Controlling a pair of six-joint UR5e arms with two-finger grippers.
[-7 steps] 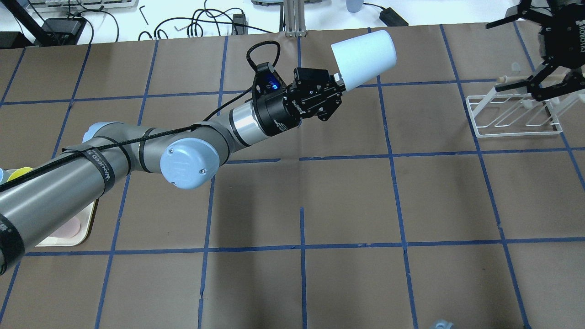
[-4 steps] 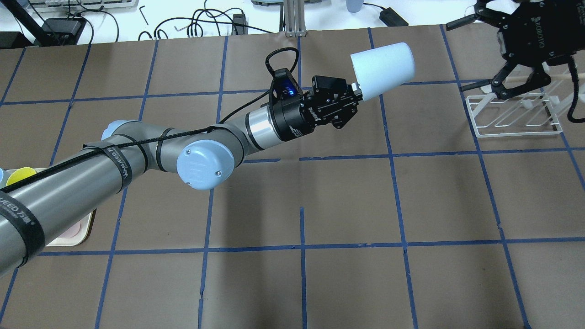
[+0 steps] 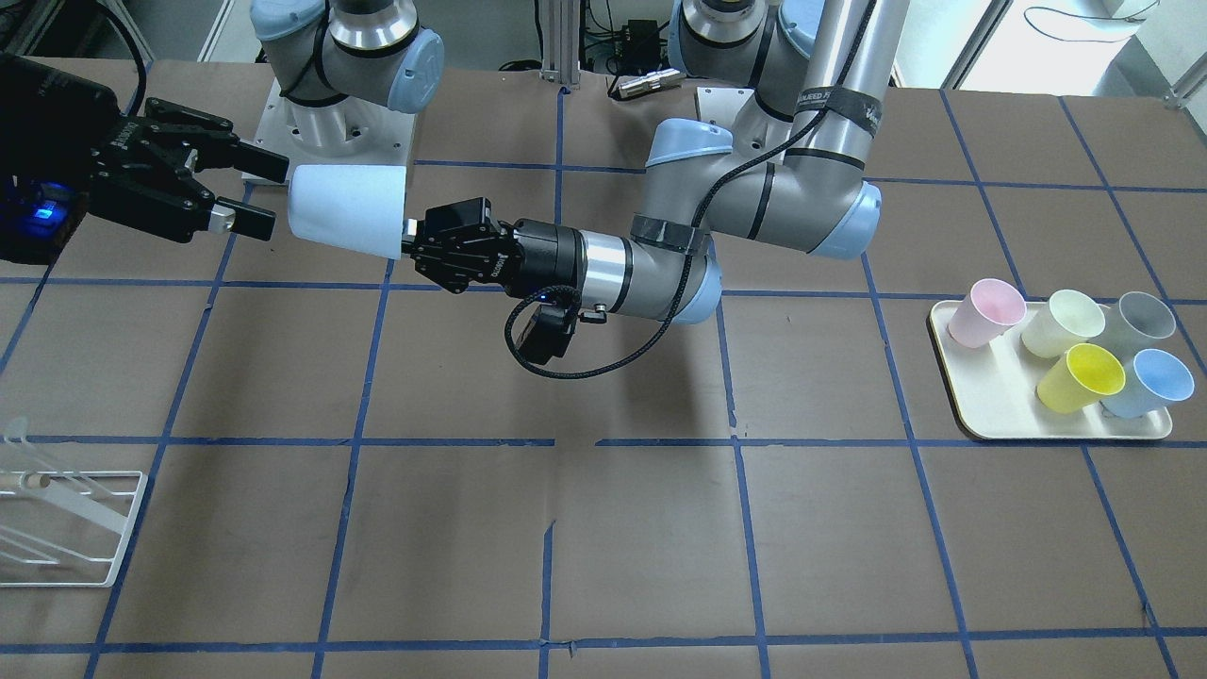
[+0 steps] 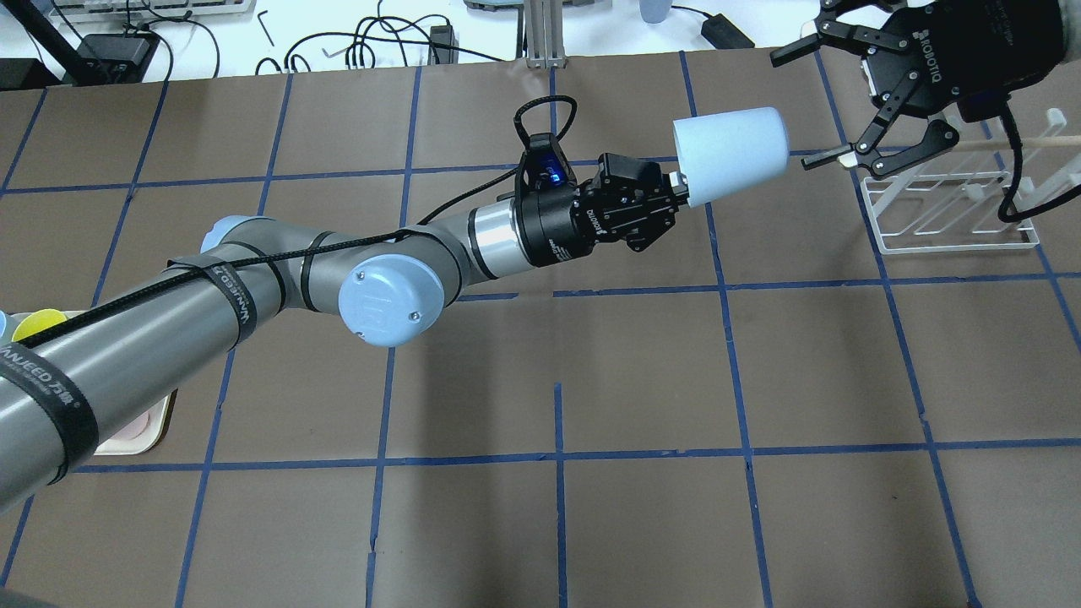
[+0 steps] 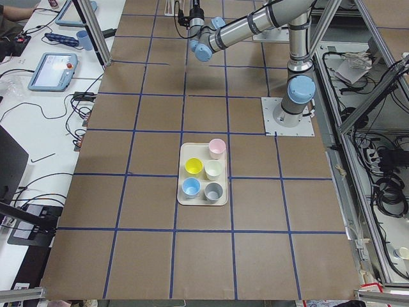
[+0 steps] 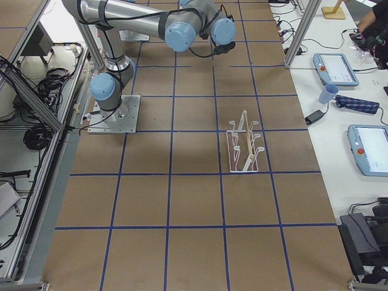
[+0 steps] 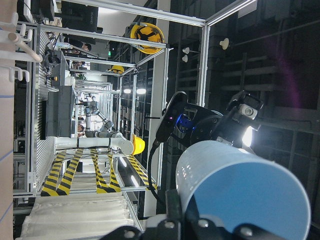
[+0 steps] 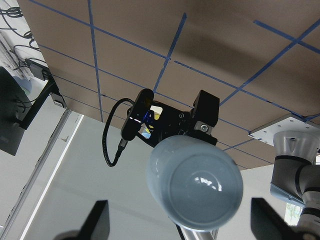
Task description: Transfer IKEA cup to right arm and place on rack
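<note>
My left gripper point(image 4: 676, 181) is shut on the rim of the pale blue IKEA cup point(image 4: 730, 154) and holds it on its side in the air, base pointing towards the right arm. In the front view the cup point(image 3: 347, 209) sits between the two grippers. My right gripper point(image 4: 794, 108) is open and faces the cup's base, its fingertips level with it but apart from it. The right wrist view shows the cup's base point(image 8: 195, 185) between my open fingers point(image 8: 97, 220). The white wire rack point(image 4: 946, 215) stands on the table below the right gripper.
A cream tray point(image 3: 952, 396) on the robot's left holds several cups, among them a second pale blue cup point(image 3: 1150, 382) and a yellow cup point(image 3: 1084, 375). Cables and equipment lie beyond the table's far edge.
My left arm has carried the cup to the right, towards the right gripper. The right gripper has moved sideways and turned to face the cup, still open.
</note>
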